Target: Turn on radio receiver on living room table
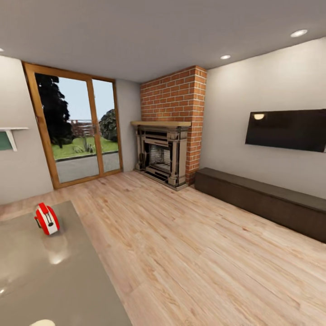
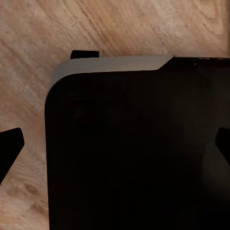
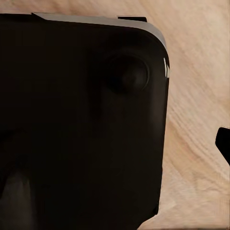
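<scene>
Fingertips are all you get of either tool: in the left wrist view 2 dark tips show, one fingertip at one edge and the other at the opposite edge, well apart, so your left gripper stands wide and holds nothing. Between the tips sits a broad black rounded panel with a pale rim, the robot's own body as far as you can tell, over wood floor. In the right wrist view only 1 dark fingertip shows at the edge beside a similar black panel, so you cannot tell how far that gripper is parted or whether it touches anything. Neither arm's pose can be read beyond both cameras looking down at the planks. In the head view the radio receiver stands on the far part of the table, at the near left of the scene, tilted slightly, its red handle up. The table's glossy grey top reflects lamp light. Beyond, across the living room floor, you see a glass door at far left, a brick fireplace in the middle, and a dark low bench under a wall screen on the right.
</scene>
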Tool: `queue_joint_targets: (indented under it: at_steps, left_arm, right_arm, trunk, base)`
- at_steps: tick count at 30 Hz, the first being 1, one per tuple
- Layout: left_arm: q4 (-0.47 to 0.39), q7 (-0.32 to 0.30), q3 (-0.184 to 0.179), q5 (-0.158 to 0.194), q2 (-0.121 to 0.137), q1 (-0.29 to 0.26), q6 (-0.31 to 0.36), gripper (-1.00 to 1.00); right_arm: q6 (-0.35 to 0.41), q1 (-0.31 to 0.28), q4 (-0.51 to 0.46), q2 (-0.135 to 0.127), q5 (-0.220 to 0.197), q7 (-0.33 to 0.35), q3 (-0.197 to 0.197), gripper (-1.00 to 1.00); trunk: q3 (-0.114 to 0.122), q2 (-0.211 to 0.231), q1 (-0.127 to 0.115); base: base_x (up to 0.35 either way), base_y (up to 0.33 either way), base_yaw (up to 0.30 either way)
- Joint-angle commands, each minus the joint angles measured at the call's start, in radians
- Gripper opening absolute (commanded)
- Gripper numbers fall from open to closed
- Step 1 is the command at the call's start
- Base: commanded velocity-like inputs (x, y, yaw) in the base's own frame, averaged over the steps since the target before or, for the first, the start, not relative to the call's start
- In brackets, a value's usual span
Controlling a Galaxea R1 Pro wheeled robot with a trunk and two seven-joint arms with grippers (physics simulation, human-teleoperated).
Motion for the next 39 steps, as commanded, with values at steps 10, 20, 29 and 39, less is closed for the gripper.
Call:
queue_joint_targets:
  at_steps: [10, 20, 29, 39]
  left_arm:
    - [-0.001, 0.000, 0.000, 0.000, 0.000, 0.000, 0.000, 1.00]
    - [-0.002, 0.000, 0.000, 0.000, 0.000, 0.000, 0.000, 1.00]
    - [-0.002, 0.000, 0.001, 0.000, 0.000, 0.000, 0.000, 1.00]
    - [-0.002, 0.000, -0.001, 0.000, 0.000, 0.000, 0.001, 1.00]
  right_arm:
    - [0.000, 0.000, 0.000, 0.000, 0.000, 0.000, 0.000, 1.00]
    - [0.000, 0.000, 0.000, 0.000, 0.000, 0.000, 0.000, 1.00]
    - [0.000, 0.000, 0.000, 0.000, 0.000, 0.000, 0.000, 1.00]
    - [0.000, 0.000, 0.000, 0.000, 0.000, -0.009, 0.000, 1.00]
  trunk:
    - [0.000, 0.000, 0.000]
    - [0.000, 0.000, 0.000]
    - [0.000, 0.000, 0.000]
    - [0.000, 0.000, 0.000]
  base:
    - [0.000, 0.000, -0.290]
    - [0.000, 0.000, -0.290]
    - [0.000, 0.000, -0.290]
    - [0.137, 0.000, -0.079]
